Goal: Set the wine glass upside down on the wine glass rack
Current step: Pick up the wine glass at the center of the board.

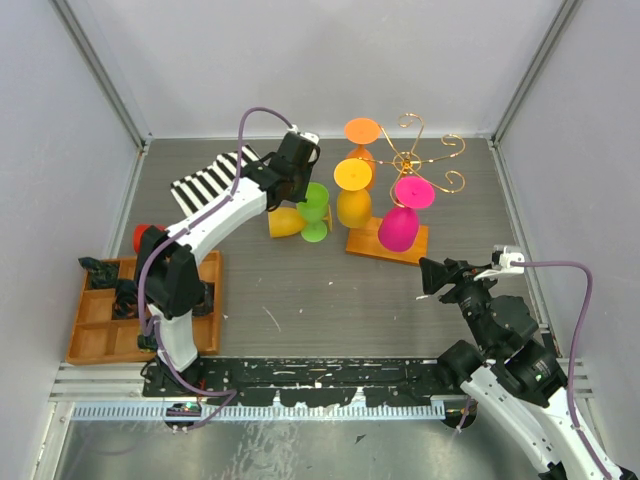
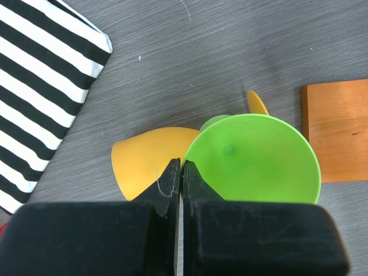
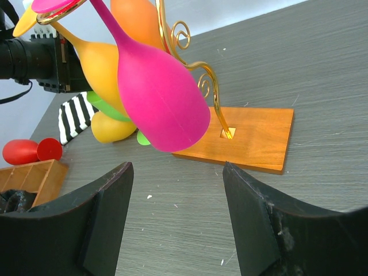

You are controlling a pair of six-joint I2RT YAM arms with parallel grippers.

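My left gripper (image 2: 181,165) is shut on the rim of a green wine glass (image 2: 253,158), one finger inside the bowl and one outside. In the top view the gripper (image 1: 305,190) holds this glass (image 1: 316,203) just left of the wine glass rack (image 1: 420,155), a gold wire stand on a wooden base (image 1: 372,240). A yellow glass (image 2: 144,158) lies on its side under the green one. A magenta glass (image 3: 161,92), an orange one (image 1: 360,130) and a yellow-orange one (image 1: 352,190) hang upside down on the rack. My right gripper (image 3: 175,172) is open and empty, in front of the base (image 3: 259,135).
A black-and-white striped cloth (image 1: 215,175) lies at the back left. A compartmented wooden tray (image 1: 100,320) sits by the left arm's base, with a red object (image 1: 145,237) behind it. Grey enclosure walls stand on three sides.
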